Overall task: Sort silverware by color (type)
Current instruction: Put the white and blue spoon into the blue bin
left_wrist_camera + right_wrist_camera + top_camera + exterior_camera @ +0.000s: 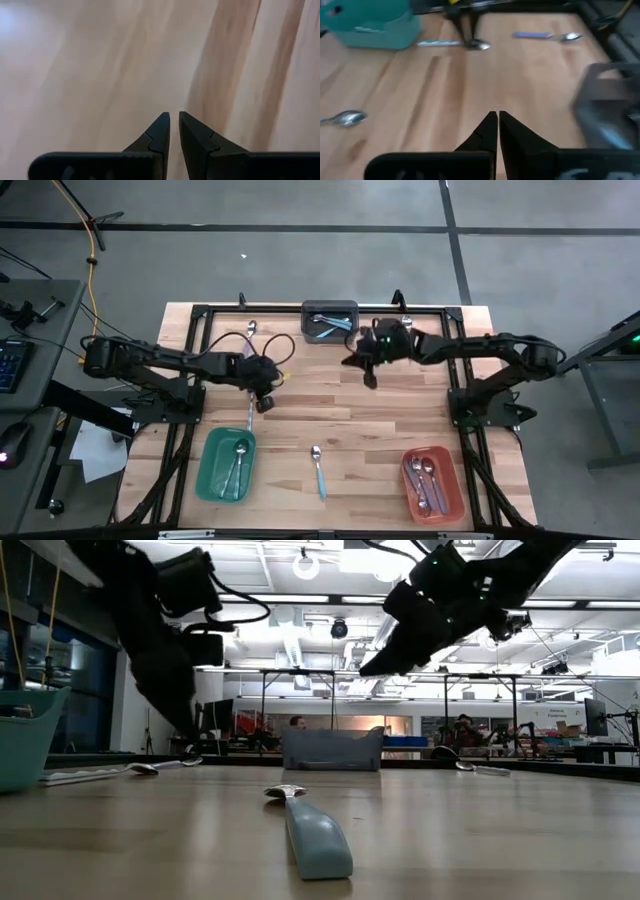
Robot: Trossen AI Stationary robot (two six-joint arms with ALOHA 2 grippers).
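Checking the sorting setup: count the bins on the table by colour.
Teal bin: 1
Grey bin: 1
Red bin: 1
Total: 3 bins

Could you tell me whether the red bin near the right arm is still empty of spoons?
No: in the high view the red bin already holds several spoons lying side by side.

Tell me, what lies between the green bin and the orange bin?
One blue-handled spoon on bare wood, between green bin and orange bin, seen from overhead.
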